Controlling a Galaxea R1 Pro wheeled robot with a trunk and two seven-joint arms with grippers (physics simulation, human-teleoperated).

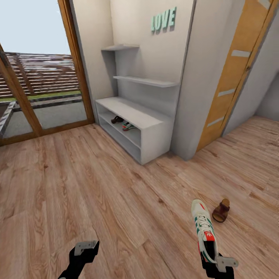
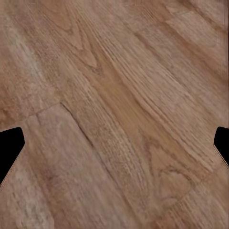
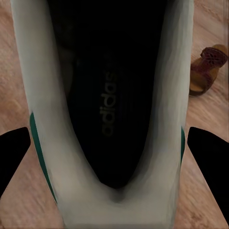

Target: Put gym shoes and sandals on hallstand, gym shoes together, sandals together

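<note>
Right gripper is clamped on the heel of a white gym shoe, toe pointing far; brown woven sandal lies on the grained plank floor just right of it. Left gripper hangs empty, fingers apart. Pale-grey rack, far centre, holds another sandal touching another shoe on its upper shelf.

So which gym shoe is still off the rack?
The gym shoe at the right gripper, beside the sandal on the floor; the other shoe sits in the hallstand.
</note>
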